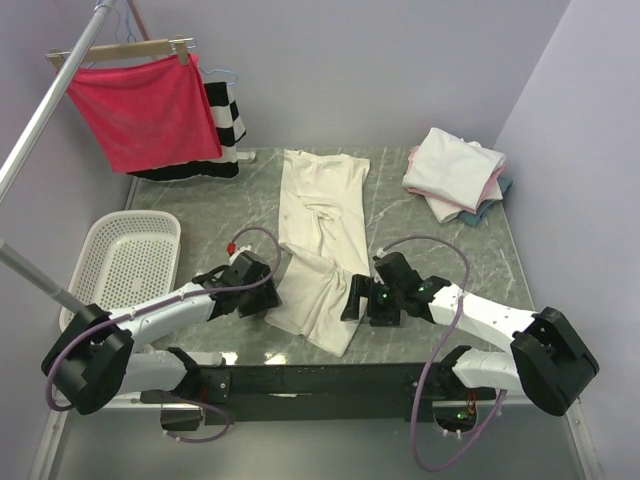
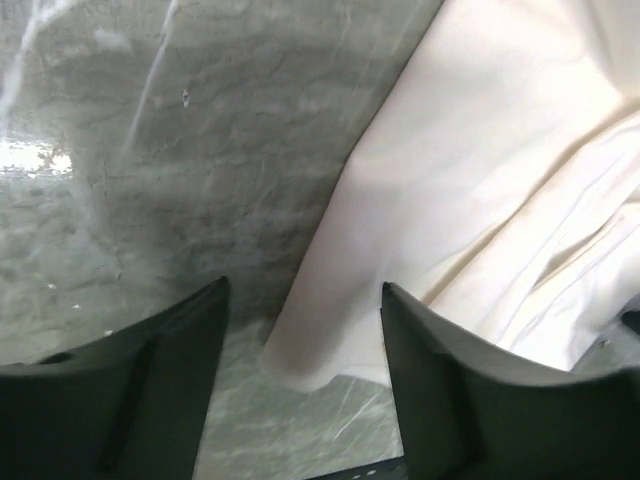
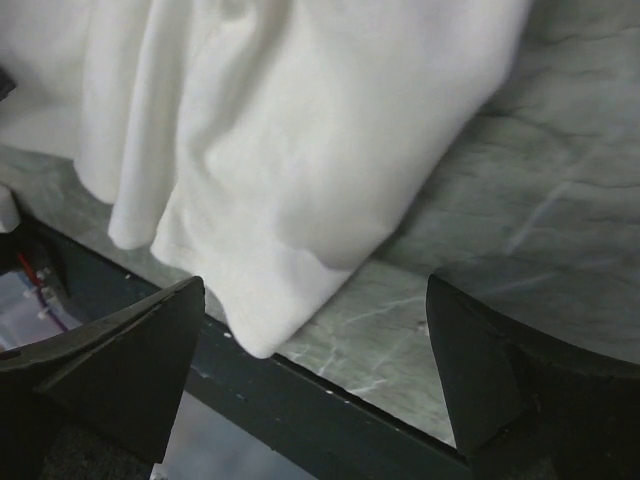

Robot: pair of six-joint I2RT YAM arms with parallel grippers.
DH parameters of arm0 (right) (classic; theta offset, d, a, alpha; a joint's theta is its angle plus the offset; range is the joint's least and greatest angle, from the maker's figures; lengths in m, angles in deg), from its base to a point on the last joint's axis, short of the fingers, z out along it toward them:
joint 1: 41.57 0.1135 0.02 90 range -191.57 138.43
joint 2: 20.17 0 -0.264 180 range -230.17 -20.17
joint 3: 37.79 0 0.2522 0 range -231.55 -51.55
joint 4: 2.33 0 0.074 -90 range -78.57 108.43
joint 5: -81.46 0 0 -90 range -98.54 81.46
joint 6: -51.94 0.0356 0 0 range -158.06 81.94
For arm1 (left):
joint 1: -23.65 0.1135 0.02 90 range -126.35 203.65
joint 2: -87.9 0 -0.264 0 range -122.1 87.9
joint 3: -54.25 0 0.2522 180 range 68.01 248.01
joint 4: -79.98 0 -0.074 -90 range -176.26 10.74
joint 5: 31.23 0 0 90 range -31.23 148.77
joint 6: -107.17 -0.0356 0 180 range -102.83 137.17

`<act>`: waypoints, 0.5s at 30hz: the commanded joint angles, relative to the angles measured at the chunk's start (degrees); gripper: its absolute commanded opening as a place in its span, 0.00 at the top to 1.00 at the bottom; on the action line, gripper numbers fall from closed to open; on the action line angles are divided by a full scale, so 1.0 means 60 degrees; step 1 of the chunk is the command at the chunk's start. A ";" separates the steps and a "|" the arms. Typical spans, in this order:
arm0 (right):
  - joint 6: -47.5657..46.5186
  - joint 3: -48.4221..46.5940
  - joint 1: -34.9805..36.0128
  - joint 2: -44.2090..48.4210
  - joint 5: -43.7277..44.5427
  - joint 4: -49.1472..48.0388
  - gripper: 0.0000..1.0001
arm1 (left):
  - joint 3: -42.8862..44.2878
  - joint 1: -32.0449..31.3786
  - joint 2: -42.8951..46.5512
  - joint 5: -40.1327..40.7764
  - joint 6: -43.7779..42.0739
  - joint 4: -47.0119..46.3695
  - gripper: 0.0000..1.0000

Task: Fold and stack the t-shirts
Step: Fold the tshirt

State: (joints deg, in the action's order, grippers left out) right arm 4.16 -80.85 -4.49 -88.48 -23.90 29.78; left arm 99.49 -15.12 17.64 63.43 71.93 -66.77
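Note:
A cream t-shirt (image 1: 318,240) lies lengthwise on the marble table, its near end rumpled and reaching the front edge. My left gripper (image 1: 262,293) is open just left of that near end; in the left wrist view the shirt's corner (image 2: 330,350) lies between the open fingers (image 2: 440,390). My right gripper (image 1: 352,300) is open just right of the near end; in the right wrist view the shirt's corner (image 3: 270,270) hangs at the table's edge between the fingers (image 3: 120,360). A stack of folded t-shirts (image 1: 455,172), cream on pink and blue, sits at the back right.
A white plastic basket (image 1: 125,262) stands at the left. A red cloth (image 1: 145,108) on a hanger and a black-and-white striped garment (image 1: 222,115) hang at the back left from a metal rail (image 1: 50,100). The table's dark front edge (image 3: 330,410) runs close under the right gripper.

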 commanded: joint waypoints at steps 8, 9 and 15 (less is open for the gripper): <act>0.1064 0.0650 0.0923 -0.0845 -0.0107 -0.1476 0.43 | -0.1320 -0.0759 0.0181 -0.0133 0.0891 -0.0801 0.74; 0.1064 0.0606 0.0997 -0.1049 0.0038 -0.1447 0.51 | -0.1394 -0.0892 0.0254 -0.0119 0.1008 -0.0816 0.77; 0.0903 0.0269 0.1552 -0.1127 0.1078 -0.0555 1.00 | -0.1615 -0.2209 0.0913 0.0262 0.2341 0.0190 0.99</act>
State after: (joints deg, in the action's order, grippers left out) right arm 10.34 -78.84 2.00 -95.59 -24.23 20.40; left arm 91.84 -23.88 21.56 63.65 80.48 -74.75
